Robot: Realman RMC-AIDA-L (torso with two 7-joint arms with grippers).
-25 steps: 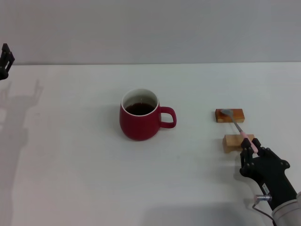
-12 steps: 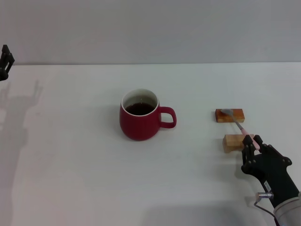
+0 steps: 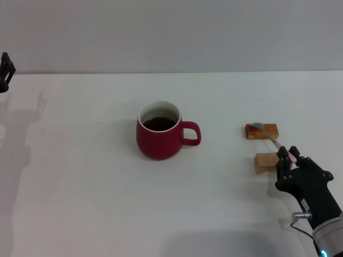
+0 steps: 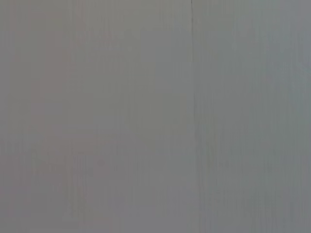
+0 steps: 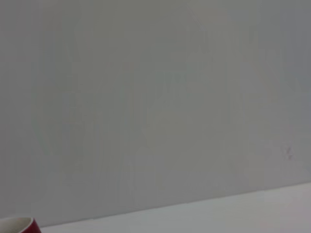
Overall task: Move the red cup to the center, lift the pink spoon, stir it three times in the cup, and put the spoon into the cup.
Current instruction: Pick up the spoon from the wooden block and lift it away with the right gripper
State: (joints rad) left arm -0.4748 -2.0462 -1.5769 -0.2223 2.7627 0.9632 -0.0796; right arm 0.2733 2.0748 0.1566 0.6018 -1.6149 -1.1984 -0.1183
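With the red mug (image 3: pixel 159 137) sitting mid-table, the right gripper (image 3: pixel 286 159) is pinching the pink spoon (image 3: pixel 274 142) by its handle end, angling its bowl above the far wooden block (image 3: pixel 262 131). Left gripper (image 3: pixel 5 71) is idling far left; can't tell its fingers.

The red cup (image 3: pixel 158 138) looks like glossy glazed ceramic, smooth, white inside. The pink spoon (image 3: pixel 272 140) has a dull grey metal bowl and a pale, plastic-looking handle. Two blocks (image 3: pixel 262 131) look like wood, one reddish and varnished, one paler. The table (image 3: pixel 80 187) is matt white. The right gripper (image 3: pixel 286 158) is matt black.
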